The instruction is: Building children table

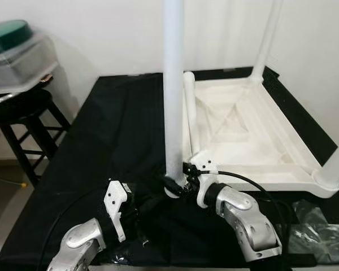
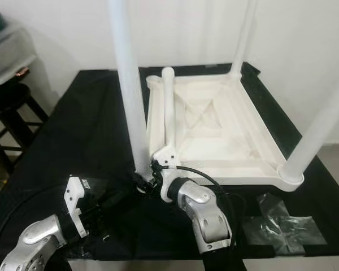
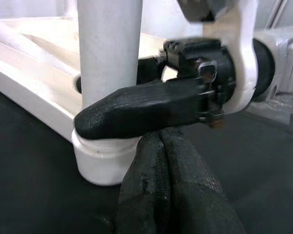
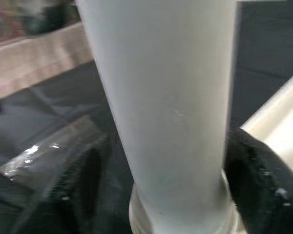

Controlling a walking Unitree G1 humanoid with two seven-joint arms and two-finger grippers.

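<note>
A white children's table top (image 1: 254, 141) lies upside down on the black cloth (image 1: 113, 130). Three white legs stand up from its corners, and a loose leg (image 1: 189, 107) lies inside it. My right gripper (image 1: 175, 185) is open around the near-left leg (image 1: 173, 84) at its base, just above the socket. In the right wrist view that leg (image 4: 161, 97) stands between the two fingers (image 4: 263, 180). My left gripper (image 3: 158, 139) is shut with nothing in it, its tips just below the right gripper's finger (image 3: 136, 114) and close to the socket (image 3: 102, 161).
A black stool (image 1: 22, 113) stands off the left of the work table and carries a clear tub with a green lid (image 1: 14, 48). Crumpled clear plastic (image 1: 322, 231) lies on the cloth at the near right. A white wall closes the far side.
</note>
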